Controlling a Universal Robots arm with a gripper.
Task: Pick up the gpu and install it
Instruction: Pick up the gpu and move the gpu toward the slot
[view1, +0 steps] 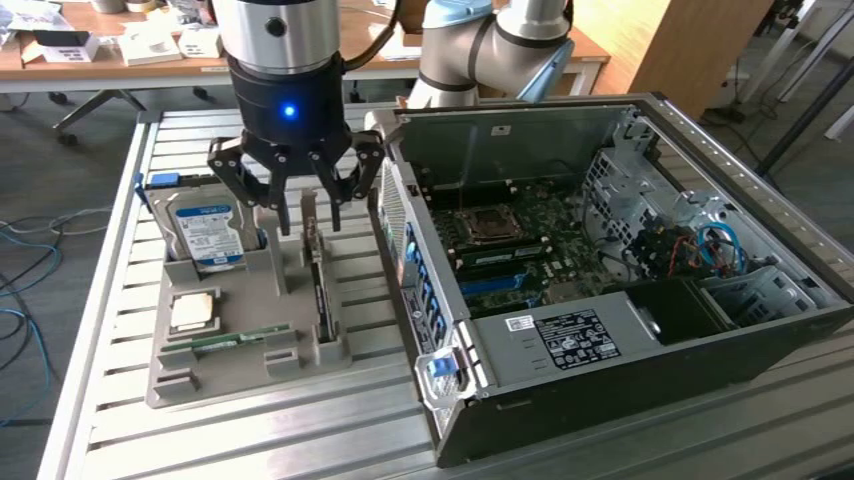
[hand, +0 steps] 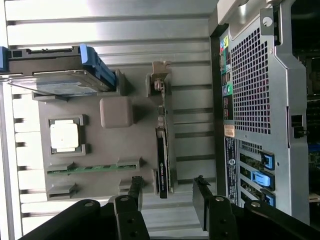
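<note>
The gpu (view1: 320, 290) stands on its long edge in a slot of the grey tray (view1: 240, 375), underneath the gripper (view1: 304, 222) and not touched by it. The gripper hangs above the card with its jaws spread wide and nothing held between them. In the exterior view the fingers (view1: 275, 215) hang one on each side of the card's line, clear of it. In the wrist view the gpu (hand: 162, 150) runs straight away from the gripper (hand: 167, 182). Its dark end shows in the gap between the two fingers (hand: 134, 192), and its pale bracket (hand: 159, 75) is at the end farthest from them. Which part of the card's length the gripper is over cannot be told.

The other parts in the tray (hand: 100, 145) all lie to one side of the gripper, the exterior view's left. A drive (view1: 207, 235) (hand: 55, 75) with a blue-white label is propped up, tilted. A cpu (view1: 194, 312) (hand: 65, 136) lies flat in its recess. A ram stick (view1: 234, 338) (hand: 92, 168) lies in a narrow slot.

On the gripper's other side, the exterior view's right, the case (view1: 601, 290) (hand: 255, 100) lies just beside the tray. It is open on top with its board facing up, and its perforated rear panel is turned toward the gpu. Tray and case rest on a slatted metal table (view1: 267, 440).
</note>
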